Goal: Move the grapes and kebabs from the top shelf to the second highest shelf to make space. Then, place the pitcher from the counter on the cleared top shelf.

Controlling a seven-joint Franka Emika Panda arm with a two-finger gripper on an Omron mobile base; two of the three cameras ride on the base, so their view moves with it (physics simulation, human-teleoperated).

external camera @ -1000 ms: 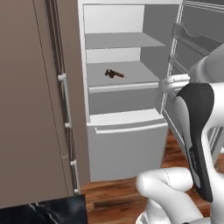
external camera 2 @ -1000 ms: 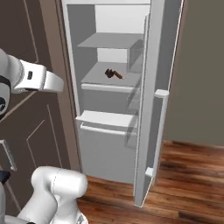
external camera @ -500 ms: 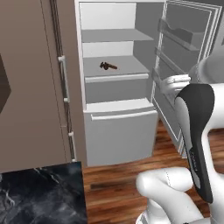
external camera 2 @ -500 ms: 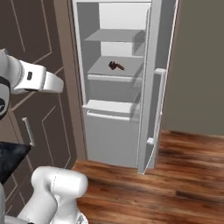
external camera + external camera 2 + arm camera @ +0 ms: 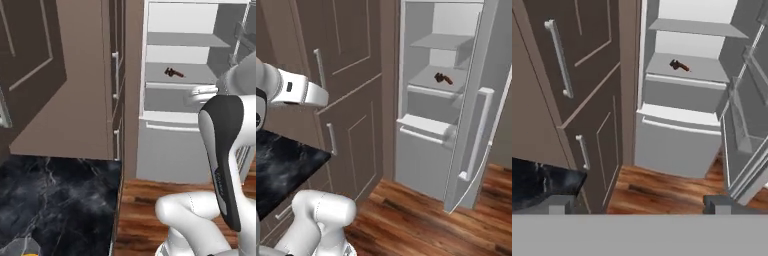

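Note:
The grapes [image 5: 170, 71], a small dark bunch, lie on a light-grey fridge shelf [image 5: 195, 76], one below the uppermost shelf that shows. The kebabs [image 5: 178, 75], a short brownish skewer, lie right beside them. Both appear as one small dark shape in the right base view [image 5: 443, 78] and in the hand view [image 5: 679, 65]. A bit of the pitcher [image 5: 20, 246] with orange inside peeks in at the bottom left, on the black marble counter [image 5: 65, 200]. My gripper [image 5: 639, 204] is open and holds nothing, far back from the fridge and above the counter's corner [image 5: 542, 185].
Tall brown cabinet doors [image 5: 587, 75] with silver handles stand left of the fridge. The open fridge door [image 5: 476, 135] swings out on the right. A white drawer [image 5: 677, 145] sits below the shelves. Wooden floor [image 5: 662, 187] lies between counter and fridge.
The whole picture has shifted: the base has moved back and to the left, so the fridge sits farther right and the counter has come into view. The gripper stays open.

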